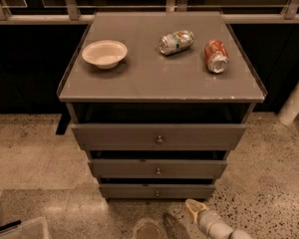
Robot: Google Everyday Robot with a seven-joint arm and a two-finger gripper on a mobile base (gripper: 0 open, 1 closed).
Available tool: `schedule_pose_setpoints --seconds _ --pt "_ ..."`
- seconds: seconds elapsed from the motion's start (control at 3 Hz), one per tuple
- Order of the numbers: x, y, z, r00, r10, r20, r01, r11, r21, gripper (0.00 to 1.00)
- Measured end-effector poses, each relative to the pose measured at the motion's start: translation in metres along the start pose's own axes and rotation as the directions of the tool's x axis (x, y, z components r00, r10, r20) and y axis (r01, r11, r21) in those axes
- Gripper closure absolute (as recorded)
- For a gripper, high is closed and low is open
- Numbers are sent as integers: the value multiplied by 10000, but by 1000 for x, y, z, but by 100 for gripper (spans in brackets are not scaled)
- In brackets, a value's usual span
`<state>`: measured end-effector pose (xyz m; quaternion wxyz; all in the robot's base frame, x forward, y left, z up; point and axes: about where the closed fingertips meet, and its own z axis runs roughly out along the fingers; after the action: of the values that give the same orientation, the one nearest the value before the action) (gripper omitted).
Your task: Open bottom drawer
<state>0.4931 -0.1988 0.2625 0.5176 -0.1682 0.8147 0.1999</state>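
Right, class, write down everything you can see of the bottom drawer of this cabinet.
The bottom drawer is the lowest and narrowest of three grey-brown flat fronts, with a small round metal knob at its centre. It sits level just above the speckled floor, a dark gap above it. Nothing touches it; the gripper hangs apart, low in front.

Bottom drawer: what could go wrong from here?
The gripper sits low in front of the cabinet, apart from the bottom drawer. Its knob is small and close under the middle drawer, so the wrong knob might get grabbed. A hard tug could also roll the green can and red can lying on top.
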Motion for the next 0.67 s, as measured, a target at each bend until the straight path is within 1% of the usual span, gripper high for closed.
schedule_pose_setpoints --seconds 0.33,0.67 --pt "-14 -56 26 9981 -194 581 152 9973 720 100" --pt "-16 -90 20 9979 -225 606 146 9916 1284 100"
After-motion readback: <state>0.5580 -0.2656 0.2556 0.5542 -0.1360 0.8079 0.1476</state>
